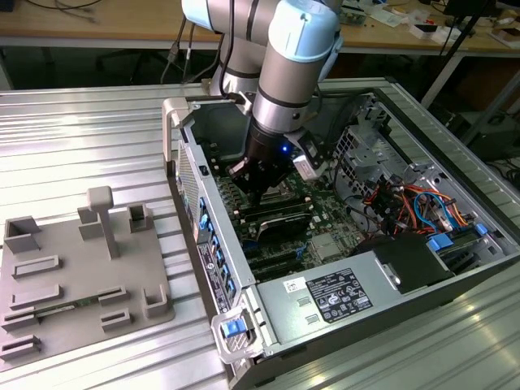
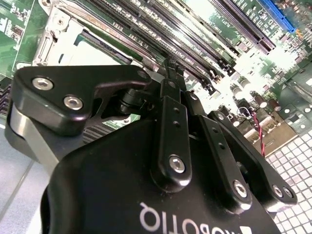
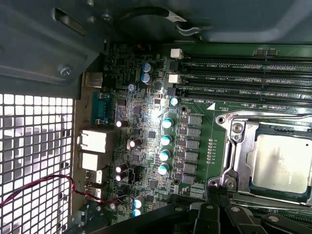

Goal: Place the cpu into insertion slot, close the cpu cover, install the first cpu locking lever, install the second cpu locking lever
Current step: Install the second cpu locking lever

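Note:
The cpu [image 3: 282,163], a dull silver square, lies flat in the insertion slot [image 3: 253,187] on the green board. The silvery cpu cover [image 3: 237,148] frames it and looks lowered around it. The same metal frame [image 2: 61,36] appears in the second wrist view. My gripper [image 2: 168,68] hangs low over the board beside the socket, next to the long black memory slots [image 2: 195,34]. Its fingers look shut with nothing between them. In the exterior view the gripper [image 1: 254,193] reaches down inside the open computer case [image 1: 325,292].
Case walls surround the board, with a perforated panel [image 3: 34,161] and rear ports [image 3: 92,141] on one side. Cables [image 1: 406,203] and drive bays fill the exterior view's right of the case. A grey fixture plate [image 1: 73,276] lies on the ribbed metal table, at the exterior view's left.

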You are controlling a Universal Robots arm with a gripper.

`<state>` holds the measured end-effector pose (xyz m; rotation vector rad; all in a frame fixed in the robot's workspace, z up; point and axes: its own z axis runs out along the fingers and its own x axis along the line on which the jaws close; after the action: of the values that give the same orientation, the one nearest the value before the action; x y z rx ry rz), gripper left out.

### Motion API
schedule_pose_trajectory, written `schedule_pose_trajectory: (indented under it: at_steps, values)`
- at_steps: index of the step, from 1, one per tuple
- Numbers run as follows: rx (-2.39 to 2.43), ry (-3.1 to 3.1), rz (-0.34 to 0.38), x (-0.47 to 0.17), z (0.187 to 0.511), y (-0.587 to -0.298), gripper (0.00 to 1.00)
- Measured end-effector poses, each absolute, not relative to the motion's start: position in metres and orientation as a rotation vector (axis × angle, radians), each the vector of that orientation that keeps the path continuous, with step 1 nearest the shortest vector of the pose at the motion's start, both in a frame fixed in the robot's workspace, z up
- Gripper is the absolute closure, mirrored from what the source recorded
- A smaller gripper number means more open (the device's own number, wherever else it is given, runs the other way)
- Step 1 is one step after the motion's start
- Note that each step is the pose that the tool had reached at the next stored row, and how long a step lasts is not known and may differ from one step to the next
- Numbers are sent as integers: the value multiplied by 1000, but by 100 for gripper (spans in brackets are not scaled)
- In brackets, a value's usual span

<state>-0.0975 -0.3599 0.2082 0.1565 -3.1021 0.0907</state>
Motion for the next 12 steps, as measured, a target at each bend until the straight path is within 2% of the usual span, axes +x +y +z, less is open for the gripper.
schedule_pose_trajectory:
  at_steps: [12]
  values:
    - [156,-3102,91,-98,202,-358,89]
